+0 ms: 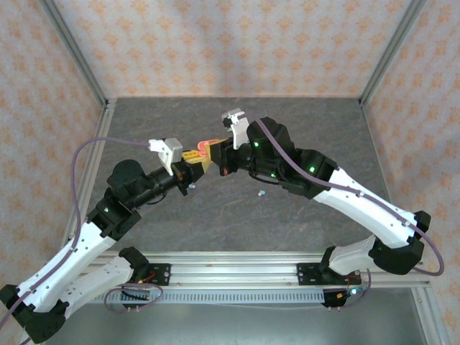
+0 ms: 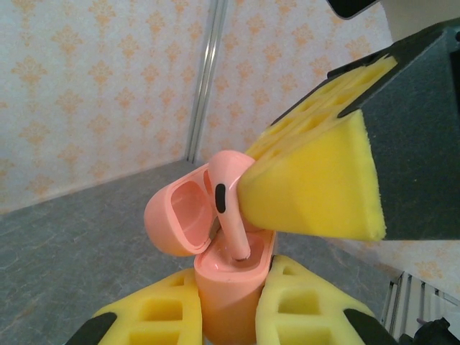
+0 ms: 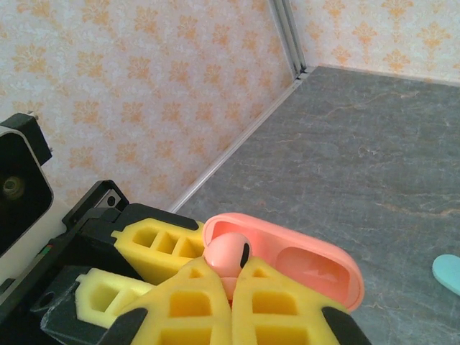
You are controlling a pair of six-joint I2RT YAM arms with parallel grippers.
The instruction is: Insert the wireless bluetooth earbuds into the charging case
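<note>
- The left fingers (image 2: 305,305), blocks of yellow foam with square hollows, are clamped on the lower body of a salmon-pink oval plastic charging case (image 2: 230,295). They hold it upright, clear of the desk.
- The case's hinged lid (image 2: 176,219) stands open and tips back to the left in the left wrist view, with its smooth inner hollow facing the camera.
- The right fingers (image 2: 316,190), the same yellow foam on black backing, are pressed together on the rounded head of a salmon-pink plastic earbud with a short stem (image 2: 226,208). In that view they reach in from the upper right.
- The earbud's stem points down with its tip sitting in the opening on top of the case, while the head stands above the rim. A dark oval patch on the earbud faces the left wrist camera.
- In the right wrist view the earbud's head sits pinched between the two foam tips, with the open lid just behind it.
- From above, the two arms meet over the middle of the grey stone-patterned desk (image 1: 302,136), and the case shows as a pink spot between them.
- A tiny light teal earbud (image 1: 261,192) lies on the desk near the right arm, well apart from the case.
</note>
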